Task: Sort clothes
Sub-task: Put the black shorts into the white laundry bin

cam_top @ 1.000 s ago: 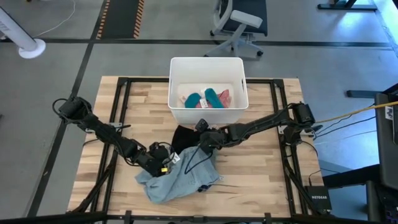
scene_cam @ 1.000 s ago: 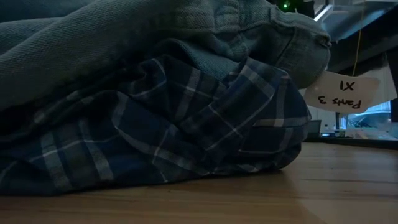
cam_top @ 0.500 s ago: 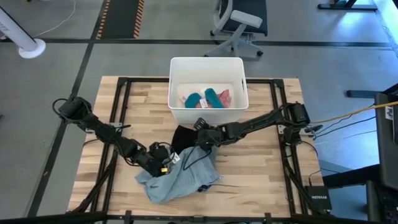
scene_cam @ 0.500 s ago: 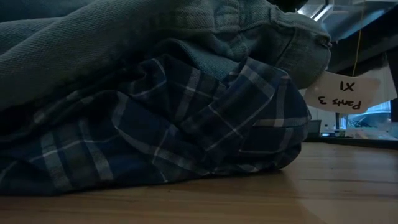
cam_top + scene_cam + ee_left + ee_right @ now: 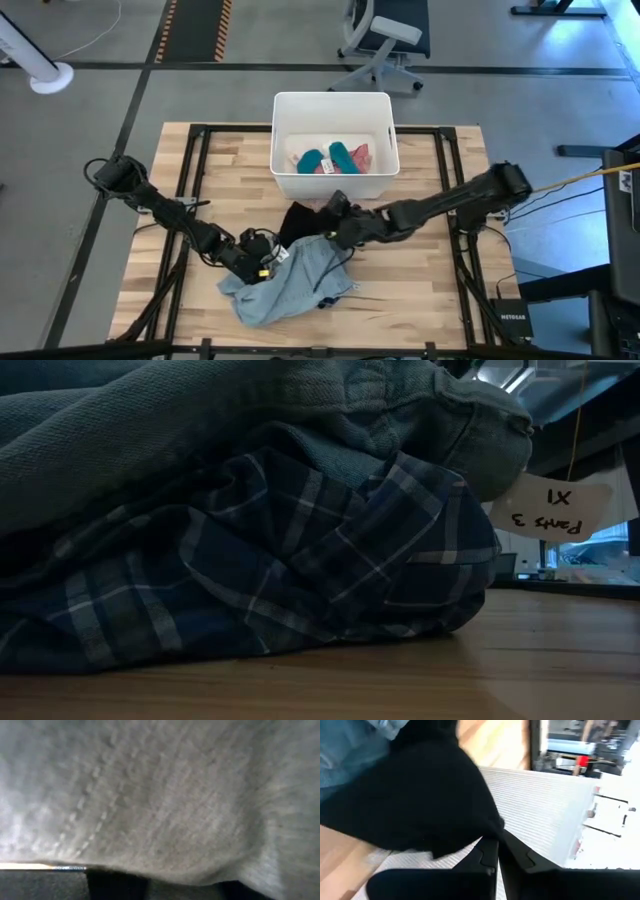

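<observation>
Tabletop clothes [image 5: 250,540] carry tag [image 5: 548,510] reading "Pants 3 X1".

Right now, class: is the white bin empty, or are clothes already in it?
Not empty. The bin, seen from above, holds teal pieces and a pink piece on something white; what lies underneath cannot be told.

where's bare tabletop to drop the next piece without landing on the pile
Bare wood lies on the table right of the grey-blue pants, and left of the white bin behind the left arm. Crowded: the middle front, where the pants, the black piece, the left gripper and the shut right gripper meet.
</observation>
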